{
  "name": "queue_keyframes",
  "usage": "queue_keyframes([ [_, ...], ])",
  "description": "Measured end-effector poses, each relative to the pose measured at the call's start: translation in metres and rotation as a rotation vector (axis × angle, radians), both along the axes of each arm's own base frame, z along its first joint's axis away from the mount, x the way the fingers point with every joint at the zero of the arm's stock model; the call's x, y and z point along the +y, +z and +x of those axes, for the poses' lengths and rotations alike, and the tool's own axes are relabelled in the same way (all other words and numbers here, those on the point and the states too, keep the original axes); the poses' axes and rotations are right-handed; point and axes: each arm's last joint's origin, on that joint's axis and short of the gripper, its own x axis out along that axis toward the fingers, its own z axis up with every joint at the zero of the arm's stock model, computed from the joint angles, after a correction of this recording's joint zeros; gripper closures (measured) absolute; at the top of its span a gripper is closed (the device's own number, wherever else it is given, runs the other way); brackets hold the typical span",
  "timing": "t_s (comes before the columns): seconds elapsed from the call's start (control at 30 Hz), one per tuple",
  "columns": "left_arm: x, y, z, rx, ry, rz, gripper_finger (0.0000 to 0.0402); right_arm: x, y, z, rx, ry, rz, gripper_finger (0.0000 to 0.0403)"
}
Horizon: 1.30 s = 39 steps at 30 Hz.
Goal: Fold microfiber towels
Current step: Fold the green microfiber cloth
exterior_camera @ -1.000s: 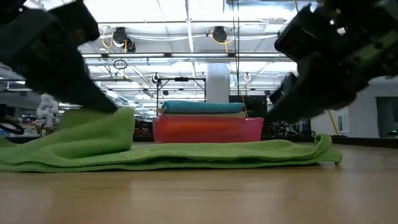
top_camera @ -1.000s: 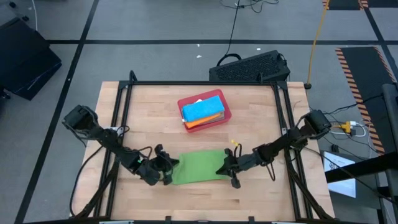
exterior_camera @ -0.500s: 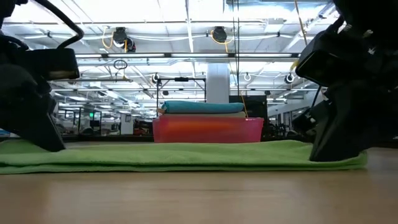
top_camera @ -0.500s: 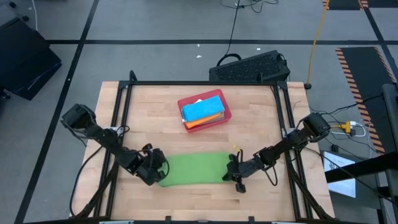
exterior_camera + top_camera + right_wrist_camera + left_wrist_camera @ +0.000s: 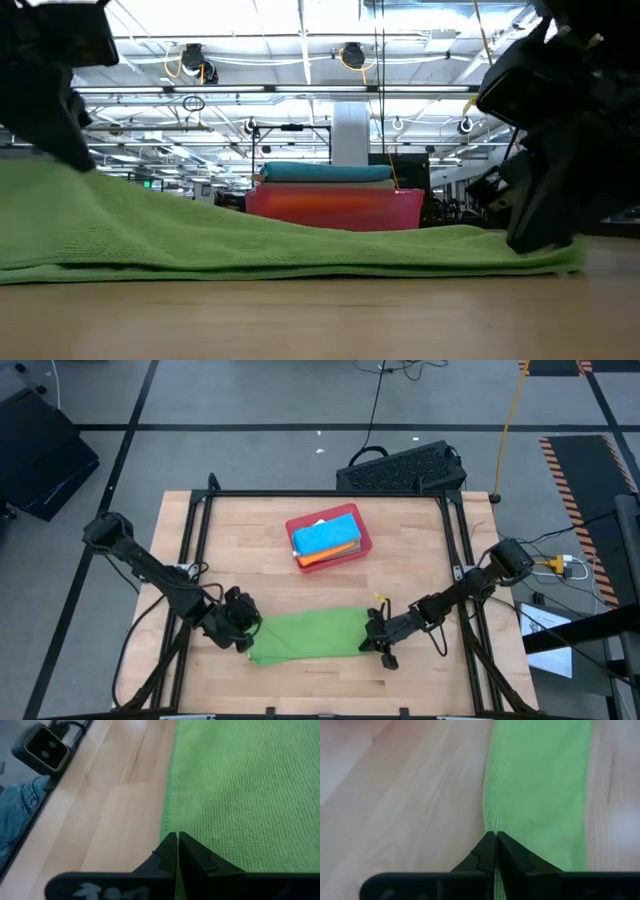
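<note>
Here our left hand (image 5: pixel 243 636) is clamped on the west end of the bright green towel (image 5: pixel 310 634), which lies on the wooden surface (image 5: pixel 250 560). Our right hand (image 5: pixel 375 641) pinches the east end. The towel's long axis runs nine to three between them, so each hand sits at its own end, equally near.

One camera looks straight down on my whole table (image 5: pixel 400 530). Another sits at tabletop level, facing the red tray (image 5: pixel 335 208) at twelve o'clock. My wrist cameras peer close past each claw; all four share the green towel (image 5: pixel 310 634).
</note>
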Motion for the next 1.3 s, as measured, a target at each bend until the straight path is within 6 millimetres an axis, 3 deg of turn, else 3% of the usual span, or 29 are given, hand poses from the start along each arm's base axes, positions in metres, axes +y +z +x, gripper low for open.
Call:
queue_keyframes([
  [0.23,-0.001,-0.001,-0.002,-0.001,0.013,-0.034,0.0373,-0.002,0.005,0.000,-0.007,-0.007,0.001,0.0394],
  [0.47,-0.004,-0.013,-0.006,0.033,0.012,-0.026,0.0277,-0.002,0.004,0.000,0.002,-0.009,-0.005,0.0394],
  [0.67,-0.011,0.005,0.005,-0.101,-0.062,-0.022,0.0229,-0.002,0.010,-0.001,-0.013,0.000,-0.010,0.0394],
  [0.8,-0.017,0.011,0.011,-0.197,-0.095,-0.017,0.0232,-0.006,0.026,0.000,-0.084,-0.004,-0.003,0.0394],
  [0.97,-0.026,0.001,0.015,-0.231,-0.080,0.035,0.0264,-0.016,0.035,0.007,-0.201,-0.137,-0.121,0.0394],
  [1.1,-0.034,-0.021,0.020,-0.159,-0.089,0.010,0.0296,-0.025,0.029,0.015,-0.241,-0.202,-0.172,0.0394],
  [1.3,-0.048,-0.050,0.021,-0.046,-0.071,-0.123,0.0331,-0.037,0.002,0.028,-0.236,-0.192,-0.190,0.0394],
])
